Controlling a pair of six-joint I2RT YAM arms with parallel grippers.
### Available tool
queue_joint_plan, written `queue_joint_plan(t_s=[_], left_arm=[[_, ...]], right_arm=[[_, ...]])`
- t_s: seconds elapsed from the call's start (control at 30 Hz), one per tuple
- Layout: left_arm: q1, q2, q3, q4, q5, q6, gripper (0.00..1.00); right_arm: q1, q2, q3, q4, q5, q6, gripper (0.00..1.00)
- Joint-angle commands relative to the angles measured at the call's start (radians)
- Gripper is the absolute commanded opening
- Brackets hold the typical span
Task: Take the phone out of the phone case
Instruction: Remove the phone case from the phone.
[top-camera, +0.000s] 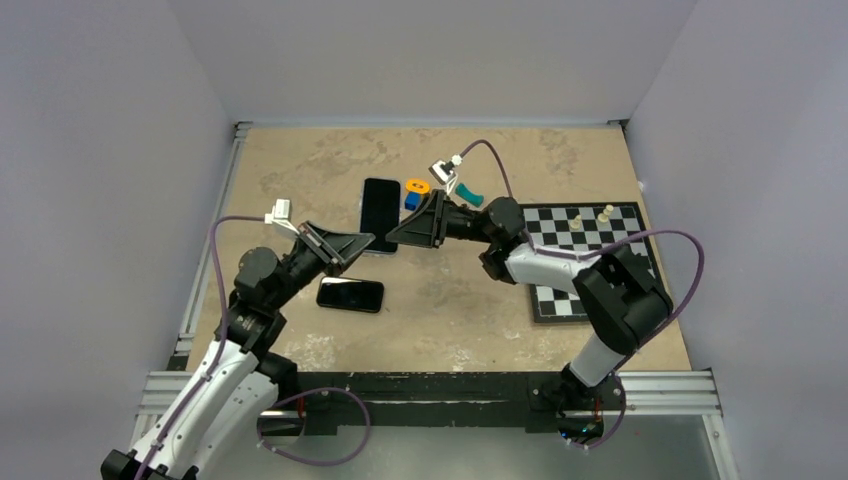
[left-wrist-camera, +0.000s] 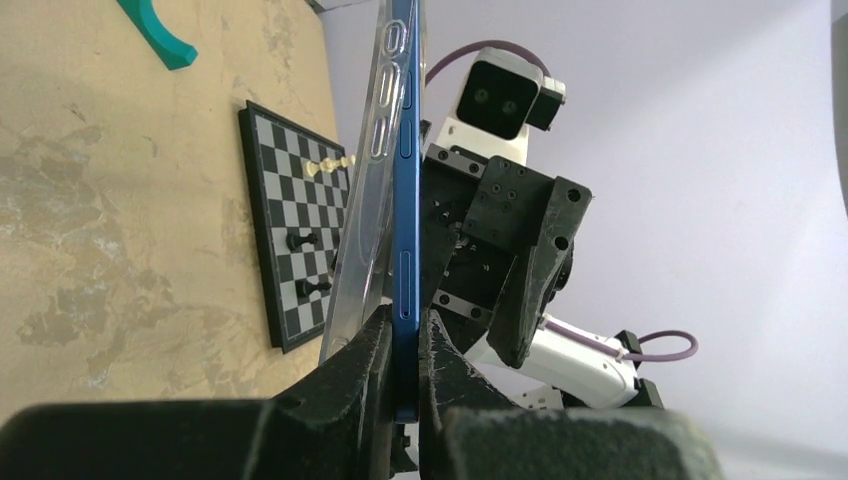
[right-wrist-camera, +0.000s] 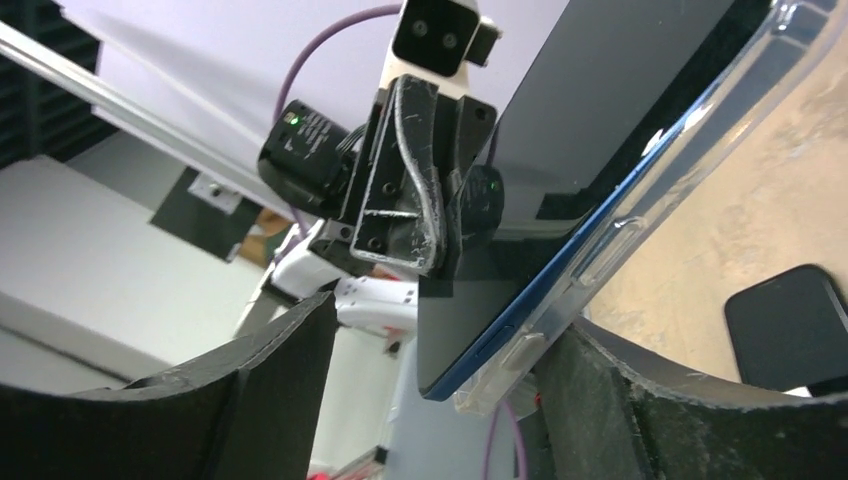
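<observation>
Partly unseated, blue phone (left-wrist-camera: 405, 200) gapes from its clear case (left-wrist-camera: 365, 180).

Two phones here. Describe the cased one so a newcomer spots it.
From the chessboard at right, look left across the table to its middle. The left gripper pinches the cased phone there. Unlike the black phone lying flat nearby, it has a blue rim and clear case.

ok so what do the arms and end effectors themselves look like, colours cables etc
The left arm and right arm match: white link shells between black joint housings. The left end effector and right end effector are black and wedge-shaped, with two fingers each. A purple cable loops along each arm up to a small white camera on the wrist.
</observation>
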Motion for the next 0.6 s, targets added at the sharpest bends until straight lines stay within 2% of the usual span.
queue_joint_plan(t_s=[0.0, 0.13, 0.23, 0.33, 0.43, 0.57], left_arm=[[0.007, -0.045, 0.036, 0.026, -0.115, -0.022, 0.0], [0.007, -0.055, 0.024, 0.058, -0.141, -0.045, 0.0], [0.007, -0.061, 0.021, 0.057, -0.163, -0.06, 0.0], [0.007, -0.062, 0.018, 0.077, -0.171, -0.078, 0.0], [0.007, -0.064, 0.017, 0.083, -0.172, -0.093, 0.0], [0.007, -0.066, 0.007, 0.102, -0.173, -0.117, 0.0]], right_arm=[[0.05, -0.122, 0.004, -0.233, 0.089, -0.201, 0.7], [0.061, -0.122, -0.008, -0.205, 0.107, -0.184, 0.66], [0.065, -0.107, -0.038, -0.111, 0.098, -0.153, 0.69], [0.07, -0.102, -0.046, -0.117, 0.101, -0.171, 0.69], [0.069, -0.089, -0.032, -0.125, 0.112, -0.181, 0.63], [0.071, -0.059, -0.009, -0.123, 0.128, -0.182, 0.49]])
